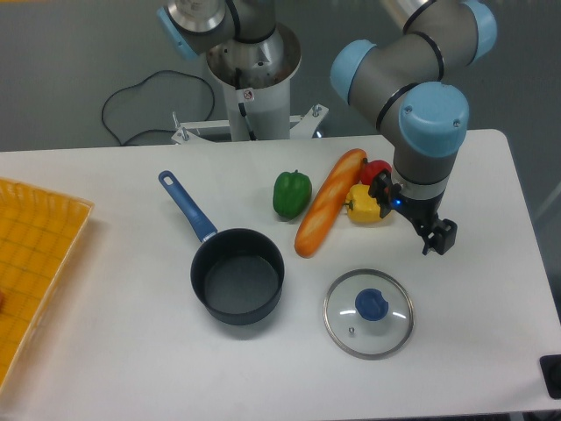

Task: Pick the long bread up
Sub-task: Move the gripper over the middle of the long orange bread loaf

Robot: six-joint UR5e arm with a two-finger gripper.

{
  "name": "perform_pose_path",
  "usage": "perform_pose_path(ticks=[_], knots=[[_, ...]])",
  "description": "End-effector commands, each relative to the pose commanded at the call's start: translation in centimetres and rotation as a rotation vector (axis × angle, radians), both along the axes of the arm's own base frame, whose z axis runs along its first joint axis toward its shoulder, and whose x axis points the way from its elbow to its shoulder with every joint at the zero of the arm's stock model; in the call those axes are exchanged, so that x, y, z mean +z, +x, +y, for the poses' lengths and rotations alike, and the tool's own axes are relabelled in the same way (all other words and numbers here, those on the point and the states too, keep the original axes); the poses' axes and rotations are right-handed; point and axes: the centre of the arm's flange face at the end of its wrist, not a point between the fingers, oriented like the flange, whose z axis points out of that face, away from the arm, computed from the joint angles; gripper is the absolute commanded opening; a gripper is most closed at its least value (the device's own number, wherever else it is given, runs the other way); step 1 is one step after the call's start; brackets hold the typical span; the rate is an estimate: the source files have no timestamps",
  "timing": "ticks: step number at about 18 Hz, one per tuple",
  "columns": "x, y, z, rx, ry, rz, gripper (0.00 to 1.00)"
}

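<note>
The long bread (329, 203) is an orange-golden toy baguette lying diagonally on the white table, its upper end near the red pepper and its lower end near the pot. My gripper (436, 235) hangs to the right of it, past the yellow bell pepper (362, 207), with its black fingers pointing down over bare table. Nothing shows between the fingers, and the wrist hides how far apart they stand. The bread lies free, untouched by the gripper.
A green bell pepper (291, 194) stands just left of the bread and a red bell pepper (377, 169) at its upper right. The dark pot (237, 277) with a blue handle sits front left, a glass lid (368, 313) front right, and an orange tray (35, 263) at the left edge.
</note>
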Motion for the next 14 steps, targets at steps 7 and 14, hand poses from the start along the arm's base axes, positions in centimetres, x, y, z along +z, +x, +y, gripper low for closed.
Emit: perform_pose_path(ticks=[7, 14], knots=[[-0.5, 1.7, -0.9, 0.025, 0.009, -0.033, 1.00], [-1.0, 5.2, -1.6, 0.183, 0.008, -0.054, 1.00]])
